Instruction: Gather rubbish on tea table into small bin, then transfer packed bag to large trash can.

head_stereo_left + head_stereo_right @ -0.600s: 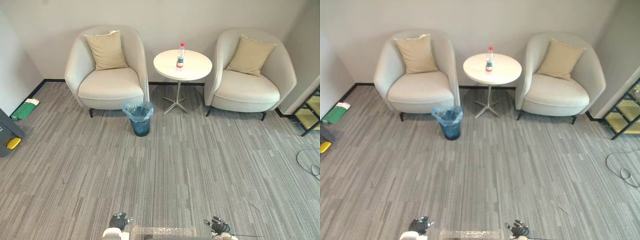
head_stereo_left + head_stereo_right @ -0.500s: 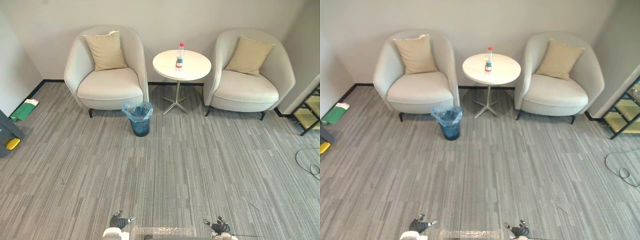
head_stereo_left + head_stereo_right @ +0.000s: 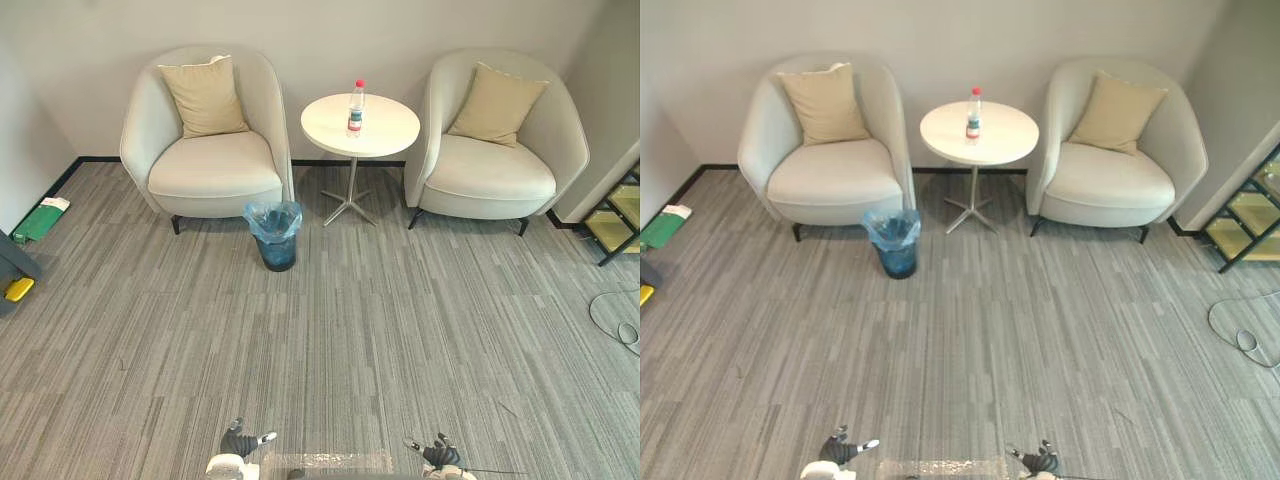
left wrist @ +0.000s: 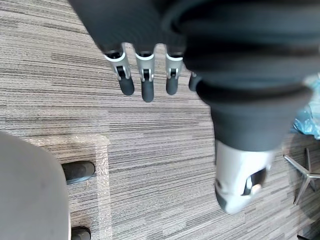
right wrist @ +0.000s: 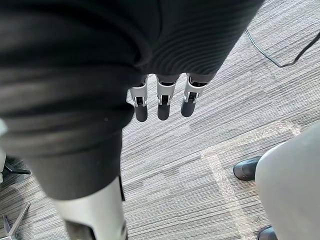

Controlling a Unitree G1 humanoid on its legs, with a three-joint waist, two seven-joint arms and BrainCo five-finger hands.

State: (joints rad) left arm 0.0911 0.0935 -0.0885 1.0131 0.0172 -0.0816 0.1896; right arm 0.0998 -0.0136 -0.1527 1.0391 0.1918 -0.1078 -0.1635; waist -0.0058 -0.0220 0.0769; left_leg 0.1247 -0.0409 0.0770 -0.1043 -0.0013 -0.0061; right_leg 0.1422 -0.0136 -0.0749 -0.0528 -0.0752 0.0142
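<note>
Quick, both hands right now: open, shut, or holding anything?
Left hand: open, fingers straight, holding nothing.
Right hand: open, fingers straight, holding nothing.

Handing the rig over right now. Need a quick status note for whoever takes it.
Hands: left hand open, empty; right hand the same, both at about table-top height.
Things: bottle upright on the tea table; small bin lined with a blue bag, on the carpet before the table, beside an armchair.
Done: nothing, bottle not yet binned.
Left: approach, bin the bottle, pull the bag and take it for disposal.
</note>
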